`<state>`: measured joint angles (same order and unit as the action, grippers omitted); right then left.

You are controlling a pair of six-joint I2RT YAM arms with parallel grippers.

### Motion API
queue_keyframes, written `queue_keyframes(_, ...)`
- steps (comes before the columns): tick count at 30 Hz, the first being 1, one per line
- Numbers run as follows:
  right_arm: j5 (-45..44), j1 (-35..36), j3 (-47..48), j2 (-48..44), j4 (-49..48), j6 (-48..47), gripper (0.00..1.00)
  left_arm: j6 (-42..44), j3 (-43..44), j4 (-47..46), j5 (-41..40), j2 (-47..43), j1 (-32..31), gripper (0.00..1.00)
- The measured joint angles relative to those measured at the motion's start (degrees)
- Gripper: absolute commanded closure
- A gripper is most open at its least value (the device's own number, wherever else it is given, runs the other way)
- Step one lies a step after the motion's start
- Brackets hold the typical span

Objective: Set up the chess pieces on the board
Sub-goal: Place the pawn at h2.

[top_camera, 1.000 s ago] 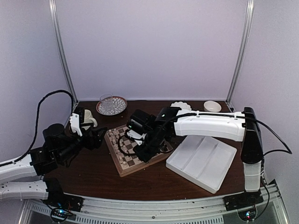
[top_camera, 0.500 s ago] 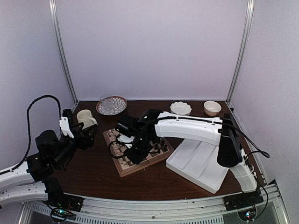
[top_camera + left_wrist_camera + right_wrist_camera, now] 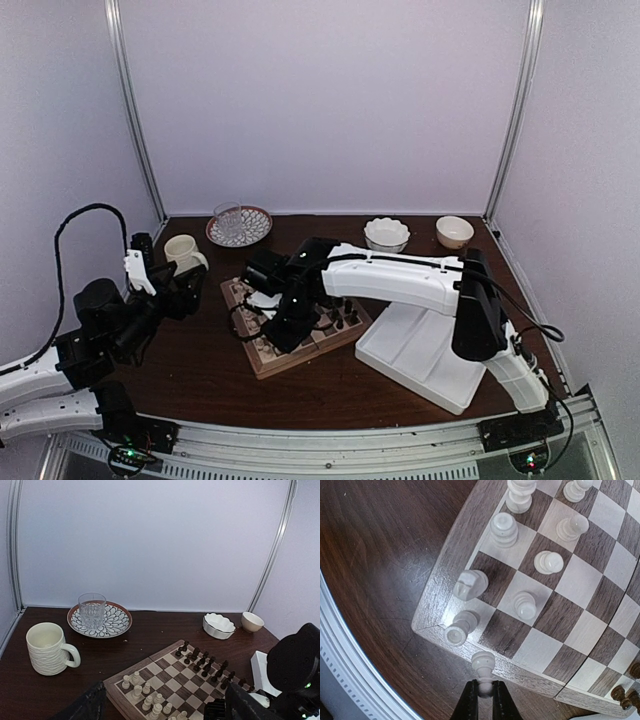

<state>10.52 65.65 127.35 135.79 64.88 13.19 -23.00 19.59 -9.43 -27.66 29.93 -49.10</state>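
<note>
The board (image 3: 262,362) lies at mid-table, partly under my right arm. In the right wrist view my right gripper (image 3: 483,685) is shut on the head of a cream-white pawn (image 3: 483,663), which hangs over the board's tan rim (image 3: 445,580) at its near corner. Several white chess pieces (image 3: 525,605) stand on the squares beside it. In the left wrist view the white pieces (image 3: 145,697) stand at the board's (image 3: 175,677) near-left end. My left gripper (image 3: 160,715) is open with nothing between its fingers, left of the board and short of it.
Dark brown pieces (image 3: 207,662) line the board's far end. A cream mug (image 3: 183,250) and a glass on a patterned plate (image 3: 238,224) stand at the back left. A white tray (image 3: 430,345) lies right of the board. Two small bowls (image 3: 386,233) (image 3: 454,230) sit at the back.
My right arm has moved a little left, towards the board's near-left corner, carrying the pawn. My left arm has drawn back to the left, away from the board.
</note>
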Motion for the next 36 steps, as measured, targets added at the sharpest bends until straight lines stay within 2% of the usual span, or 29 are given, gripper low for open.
queue_keyframes(36,-2.80,0.00,2.51,2.67,-0.02,0.02,0.97,0.00,0.00,0.00,0.48,0.15,0.00,0.18)
